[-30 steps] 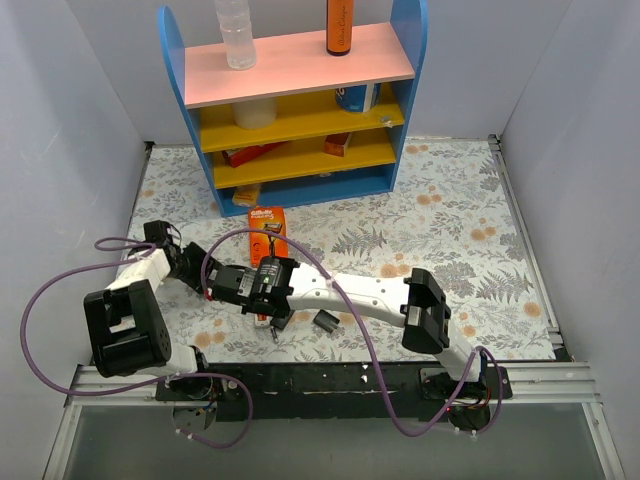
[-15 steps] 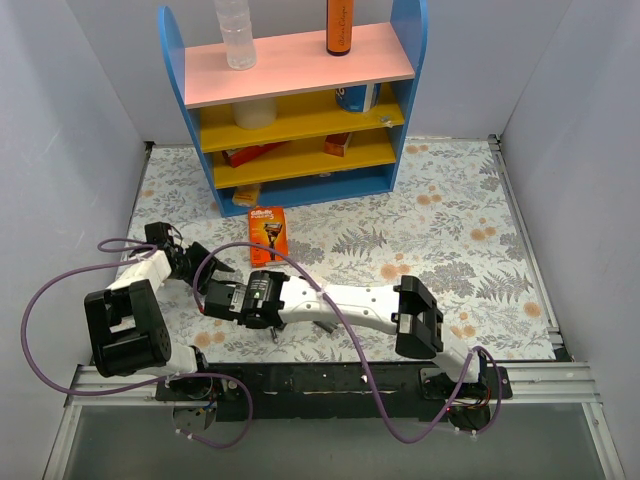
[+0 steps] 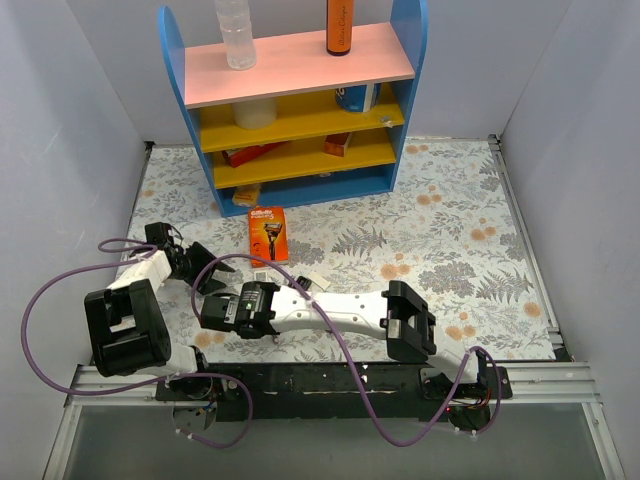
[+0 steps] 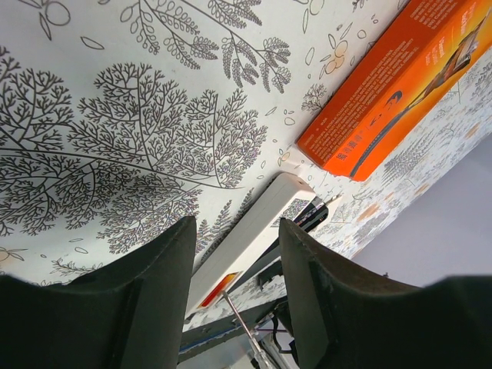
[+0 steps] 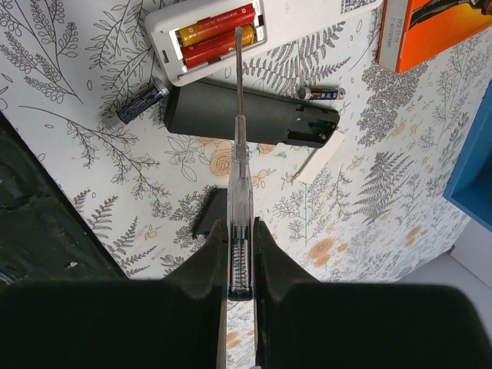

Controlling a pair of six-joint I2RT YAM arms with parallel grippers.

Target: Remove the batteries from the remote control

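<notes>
Prying step: right hand (image 5: 237, 231) clamped on a screwdriver (image 5: 239, 154), tip over the two batteries (image 5: 215, 36) sitting in the remote (image 5: 300, 19) on the tabletop (image 5: 384, 192), maybe touching, hard to tell. Meanwhile the left hand (image 4: 234, 231) is apart, empty. Next: lever one out gently.

Floral surface (image 3: 450, 220), shelf unit (image 3: 300, 65) at the far side.
Razor package (image 3: 267, 232), white remote (image 5: 161, 46), black bar (image 5: 246, 115) and dark cells (image 5: 321, 93) lie near-left.
</notes>
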